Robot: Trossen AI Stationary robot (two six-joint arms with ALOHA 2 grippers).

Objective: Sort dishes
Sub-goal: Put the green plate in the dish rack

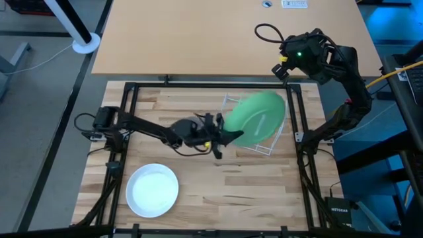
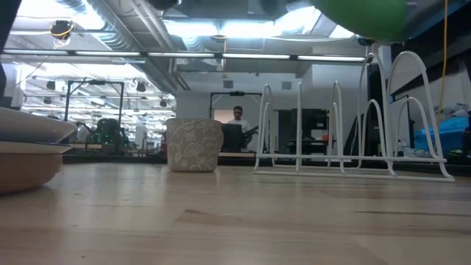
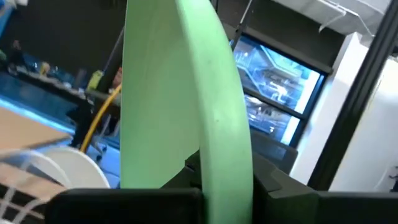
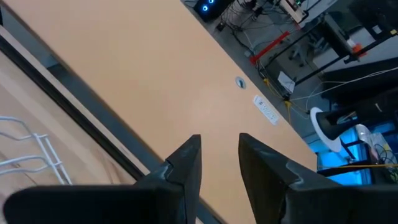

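The left gripper (image 1: 228, 137) pinches the green plate (image 1: 256, 116) by its edge, holding it tilted above the white wire rack (image 1: 267, 147), the slots directly beneath.

"NETGEAR" on dark box (image 1: 342, 211) at table's right front corner.

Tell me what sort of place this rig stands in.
Most likely a robotics lab or workshop in an open industrial hall. The low view shows bare ceiling ducts and a person at a workstation behind the table. The right wrist view shows cables and equipment racks.
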